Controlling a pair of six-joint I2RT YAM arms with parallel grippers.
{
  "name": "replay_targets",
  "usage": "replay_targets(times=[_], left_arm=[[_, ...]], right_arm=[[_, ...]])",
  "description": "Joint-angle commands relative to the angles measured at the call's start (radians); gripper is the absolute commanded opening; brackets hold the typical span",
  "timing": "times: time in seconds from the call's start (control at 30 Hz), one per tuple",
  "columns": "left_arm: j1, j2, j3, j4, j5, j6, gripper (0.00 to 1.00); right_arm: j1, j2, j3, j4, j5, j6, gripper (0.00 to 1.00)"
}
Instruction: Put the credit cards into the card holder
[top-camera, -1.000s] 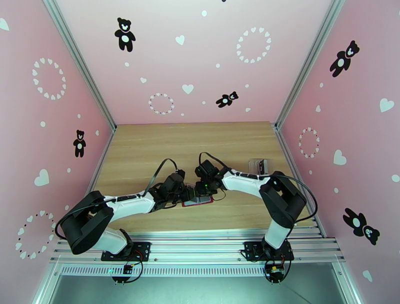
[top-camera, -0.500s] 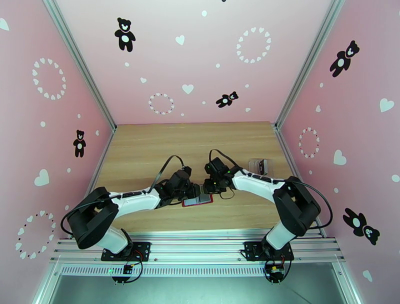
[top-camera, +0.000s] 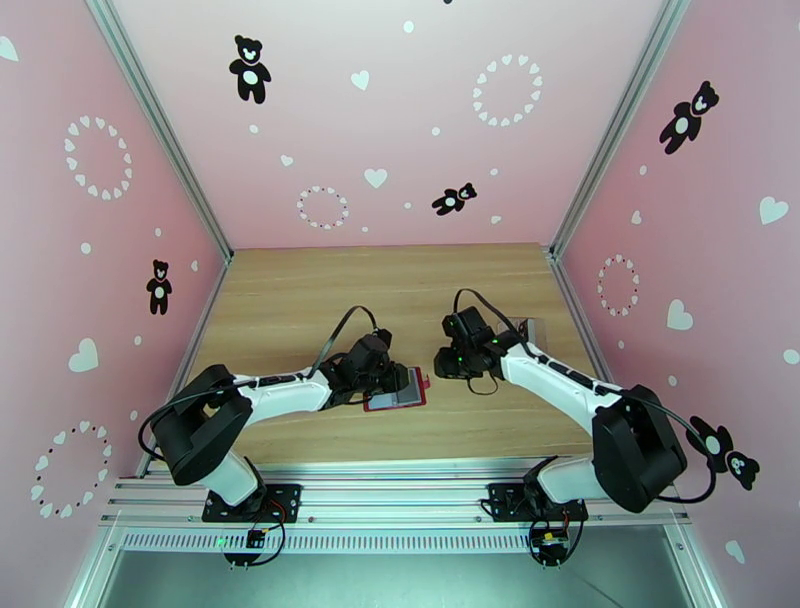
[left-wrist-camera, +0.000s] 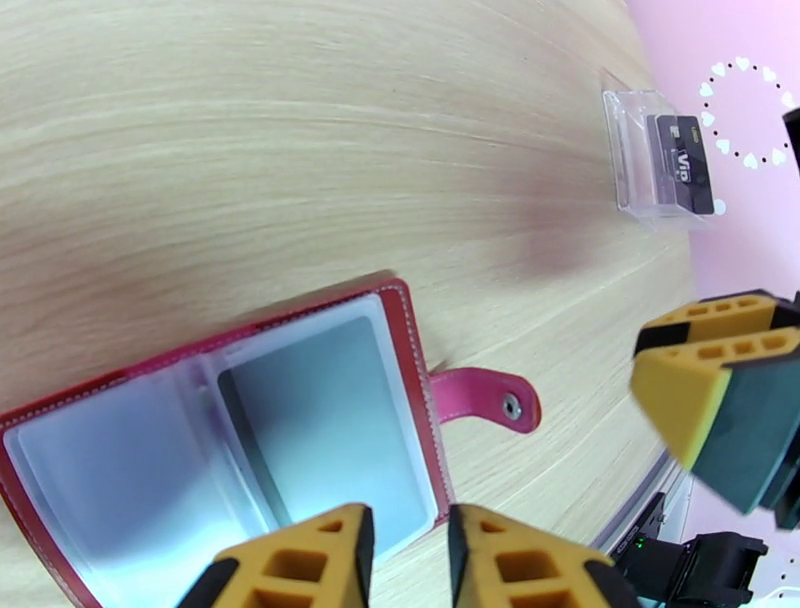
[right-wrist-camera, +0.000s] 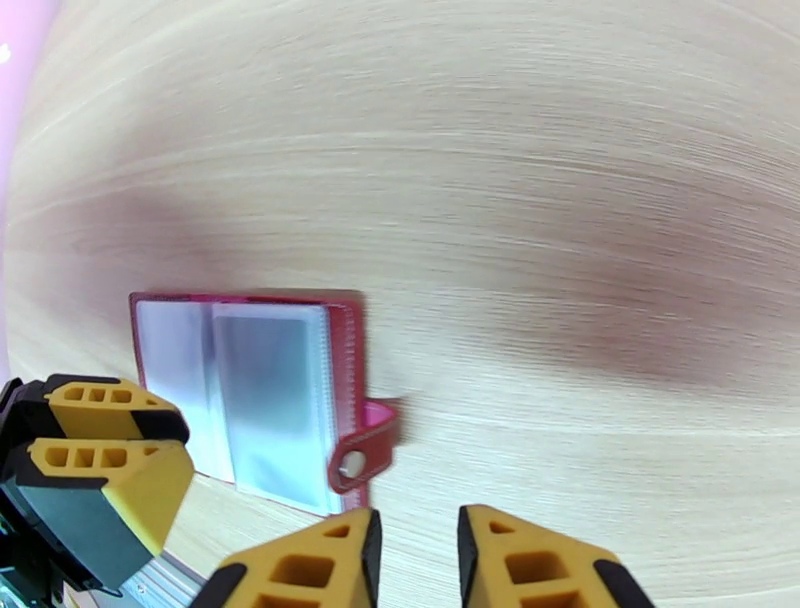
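**Card holder** (top-camera: 398, 394): dark red, lying open and flat on the counter (top-camera: 300, 290), near the front middle. Its pale grey pockets (left-wrist-camera: 300, 430) face up, and the snap tab (left-wrist-camera: 488, 399) sticks out on the right side.

**Left gripper** (left-wrist-camera: 405, 548): fingers a narrow gap apart with nothing between them. It is poised at the holder's edge; contact cannot be told.

**Right gripper** (right-wrist-camera: 415, 548): fingers narrowly apart and empty, off to the holder's right and not touching it.

**Clear plastic case** (left-wrist-camera: 640, 150): stands toward the counter's right side, well apart from the holder. It contains one dark credit card (left-wrist-camera: 685, 165).
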Motion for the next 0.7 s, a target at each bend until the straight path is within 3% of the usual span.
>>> replay_targets(times=[0.0,0.27,0.67], left_arm=[[-0.011,-0.04,0.012,-0.041,-0.007,0.028,0.27],[-0.009,-0.145,-0.038,-0.104,-0.079,0.041,0.28],[-0.008,-0.141,-0.076,-0.057,-0.078,0.035,0.28]], right_arm=[[-0.037,-0.032,0.017,-0.067,0.038,-0.036,0.33],[-0.216,-0.023,0.159,-0.269,0.326,-0.13,0.48],[-0.49,0.224,0.418,-0.356,0.427,-0.222,0.59]])
